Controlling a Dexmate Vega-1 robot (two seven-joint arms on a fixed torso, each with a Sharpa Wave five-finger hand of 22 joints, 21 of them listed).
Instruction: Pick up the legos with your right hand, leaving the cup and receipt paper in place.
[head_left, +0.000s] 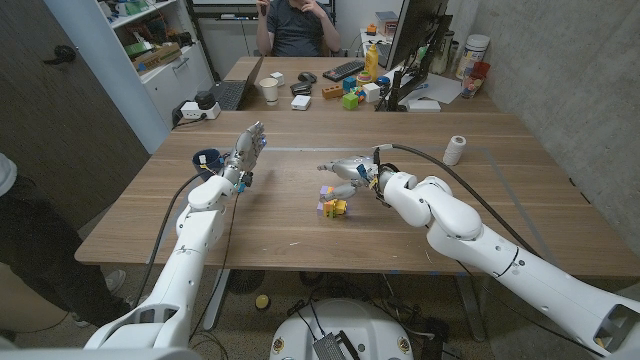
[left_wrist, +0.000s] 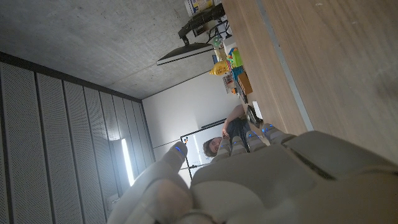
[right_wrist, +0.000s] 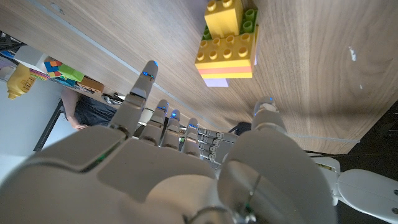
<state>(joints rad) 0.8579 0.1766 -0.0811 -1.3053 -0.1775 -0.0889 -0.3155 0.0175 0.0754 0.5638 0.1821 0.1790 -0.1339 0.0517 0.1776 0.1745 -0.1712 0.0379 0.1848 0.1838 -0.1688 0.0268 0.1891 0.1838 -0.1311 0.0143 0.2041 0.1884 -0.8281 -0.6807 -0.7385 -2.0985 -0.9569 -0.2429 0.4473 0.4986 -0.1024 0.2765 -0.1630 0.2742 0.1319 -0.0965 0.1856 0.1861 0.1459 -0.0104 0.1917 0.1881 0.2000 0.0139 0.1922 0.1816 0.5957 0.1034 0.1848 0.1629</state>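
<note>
While your right hand hovers just behind the legos, fingers spread and holding nothing, the stack sits mid-worktop. It looks light and rigid, but the studded bricks may pop apart, so pinch the flat sides low. Your left hand waits open near the cup.

Lighting: your head view is evenly bright, shadows soft on the surface. Left wrist view: glaring light strip; nearby hand blurred.
</note>
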